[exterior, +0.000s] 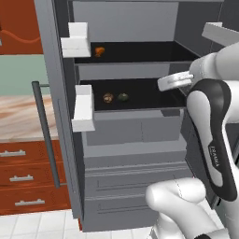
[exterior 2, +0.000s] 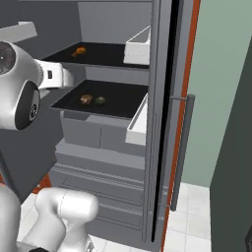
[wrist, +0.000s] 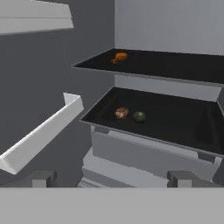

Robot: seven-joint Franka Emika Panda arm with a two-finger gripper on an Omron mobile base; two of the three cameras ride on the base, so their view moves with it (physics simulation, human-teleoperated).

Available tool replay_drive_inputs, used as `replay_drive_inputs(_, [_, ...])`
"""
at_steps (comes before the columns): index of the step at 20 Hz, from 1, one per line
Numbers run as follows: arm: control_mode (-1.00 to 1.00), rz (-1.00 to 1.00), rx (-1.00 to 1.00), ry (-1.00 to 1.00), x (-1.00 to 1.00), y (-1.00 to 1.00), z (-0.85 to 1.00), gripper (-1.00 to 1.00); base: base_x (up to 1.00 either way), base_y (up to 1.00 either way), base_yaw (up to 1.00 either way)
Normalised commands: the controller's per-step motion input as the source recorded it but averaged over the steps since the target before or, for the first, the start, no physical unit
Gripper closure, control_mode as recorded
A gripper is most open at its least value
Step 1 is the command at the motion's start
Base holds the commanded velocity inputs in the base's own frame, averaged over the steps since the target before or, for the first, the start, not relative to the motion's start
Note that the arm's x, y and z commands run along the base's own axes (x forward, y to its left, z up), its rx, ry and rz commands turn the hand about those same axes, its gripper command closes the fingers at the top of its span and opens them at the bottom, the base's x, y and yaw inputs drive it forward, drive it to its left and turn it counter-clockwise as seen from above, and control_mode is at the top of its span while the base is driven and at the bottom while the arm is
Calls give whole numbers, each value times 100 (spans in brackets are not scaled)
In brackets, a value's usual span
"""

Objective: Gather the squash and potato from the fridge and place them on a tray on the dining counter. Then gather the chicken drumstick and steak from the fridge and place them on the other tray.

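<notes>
My own forearm hides the lower shelf's three o'clock end in the left base view. The fridge runs off the top edge there. The orange lump on the upper shelf, at twelve o'clock in my hand view, is too small to identify. My fingertips are cut off at six o'clock.
</notes>
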Motion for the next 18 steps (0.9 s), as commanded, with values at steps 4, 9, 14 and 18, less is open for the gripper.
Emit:
replay_drive_inputs(4, [-100, 4, 0, 12, 49, 0, 11, -100, 0, 0, 0])
replay_drive_inputs(9, [-100, 1, 0, 16, 70, 0, 0, -100, 0, 0, 0])
replay_drive_inputs(14, [-100, 5, 0, -2, 41, 13, 1, -100, 0, 0, 0])
replay_drive_inputs(18, [-100, 4, 0, -4, 41, 28, 0, -100, 0, 0, 0])
